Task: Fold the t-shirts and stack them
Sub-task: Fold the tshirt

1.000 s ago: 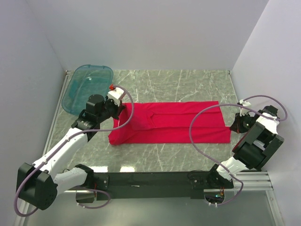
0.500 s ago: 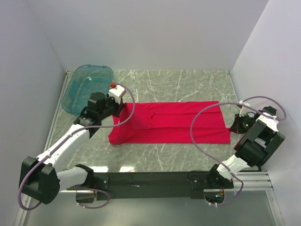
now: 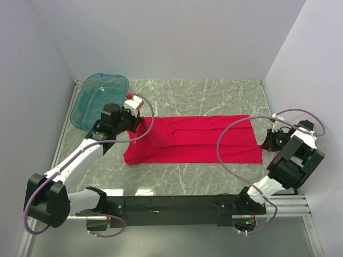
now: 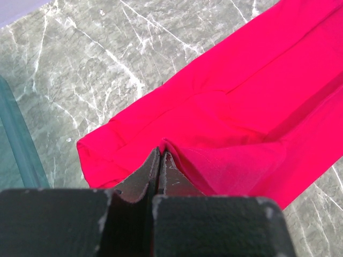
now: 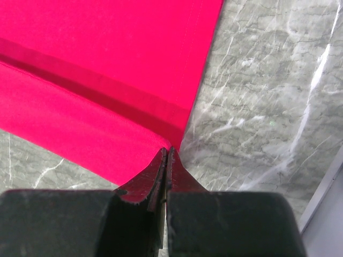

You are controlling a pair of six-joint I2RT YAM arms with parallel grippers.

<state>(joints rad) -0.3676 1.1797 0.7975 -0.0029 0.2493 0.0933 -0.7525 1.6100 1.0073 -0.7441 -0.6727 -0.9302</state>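
RED SHIRT HELD AT BOTH ENDS: The marble-patterned worktop (image 3: 214,93) carried a red t-shirt (image 3: 198,142), folded into a long band across its middle, with a teal tub (image 3: 99,99) at the far left corner. The left fingers (image 4: 147,174) were pressed shut on a raised pleat of cloth near the band's left end. The right fingers (image 5: 155,172) were closed on the hem at its right edge. The danger lay in those slim holds. The right pinch appeared to catch only the very edge of the cloth and could slip once the arms lifted, letting the fold fall open. Uneven pulls could also skew or bunch the soft fabric. The overhead view showed the whole band, both arms and the tub, but hid the fingertips. The wrist views showed each pinch up close, and the layered fold at the right end, though neither showed the other arm.
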